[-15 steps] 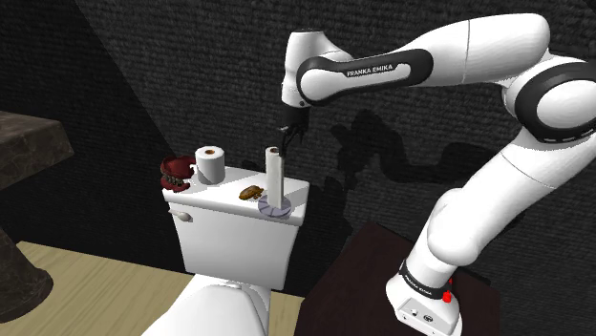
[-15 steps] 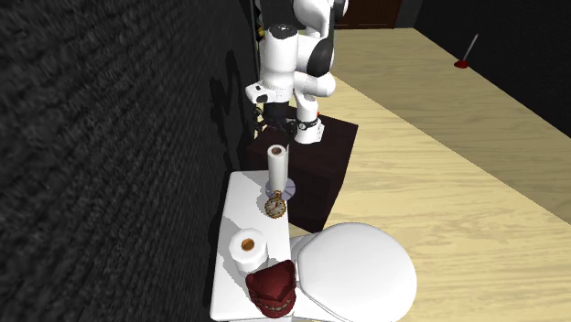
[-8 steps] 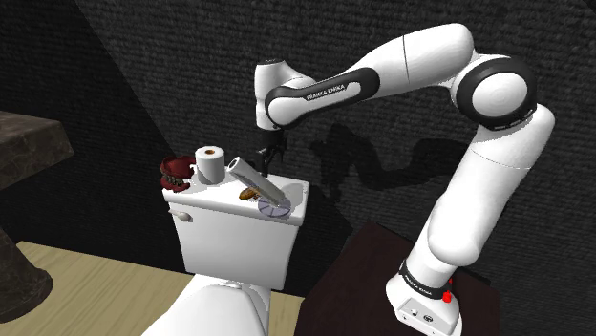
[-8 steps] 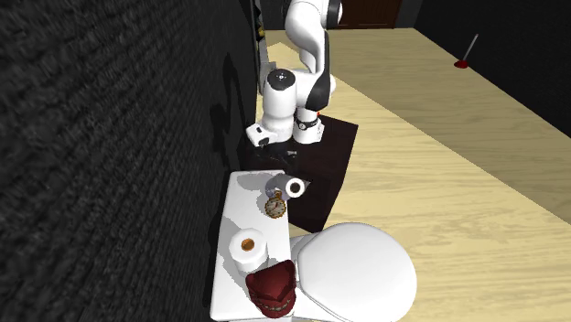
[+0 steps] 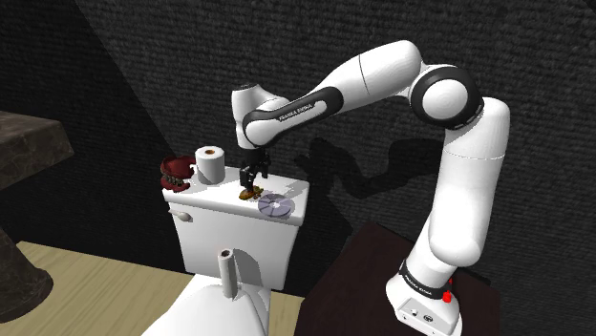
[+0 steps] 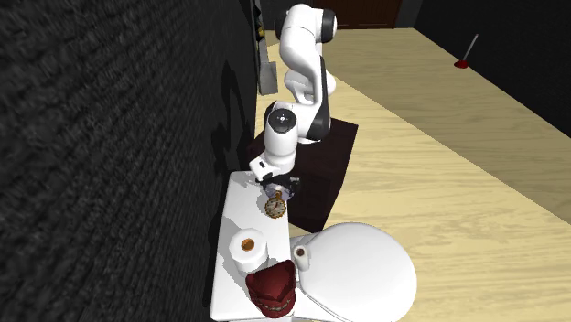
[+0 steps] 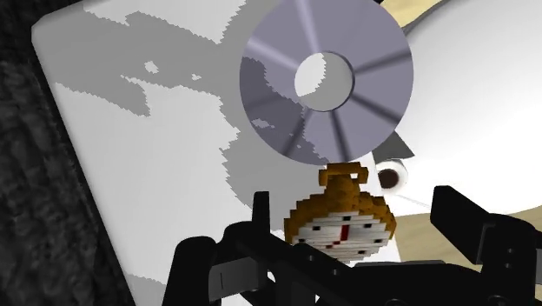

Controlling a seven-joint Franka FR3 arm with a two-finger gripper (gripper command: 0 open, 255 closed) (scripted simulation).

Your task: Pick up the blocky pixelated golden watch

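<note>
fingers: mine (image 7: 459, 226) are spread wide open and pointing down at the tank lid, with nothing gripped. In the wrist view one sits on each side of the watch and neither touches it, so it's between them but not held.
watch: the blocky gold one (image 7: 343, 222) has a white face with red marks. It lies flat on the tank lid (image 5: 218, 194), close to the front edge (bowl side) and toward the end nearest my stand. The little ring on top points at the disc.
disc: a grey disc (image 7: 324, 80) with a hole in the middle. It's flat on the tank lid just beside the watch, at the front corner on the stand's end.
toilet roll: a white roll (image 5: 210, 164) standing on end toward the far end of the tank lid, well apart from the watch.
red thing: a dark red lump (image 5: 177, 175) that looks kinda like a set of teeth. It's at the far end of the tank lid, right next to the toilet roll.
tube: a thin white tube (image 5: 227, 272), off the tank, leaning on the closed toilet seat lid (image 6: 361, 274) just below the tank's front.
arm: my arm (image 5: 382, 72) arches from the stand (image 5: 368, 262) over to the tank lid, wrist pointing straight down.
wall: a dark rough wall (image 5: 143, 57) runs right behind the tank lid's back edge.
</note>
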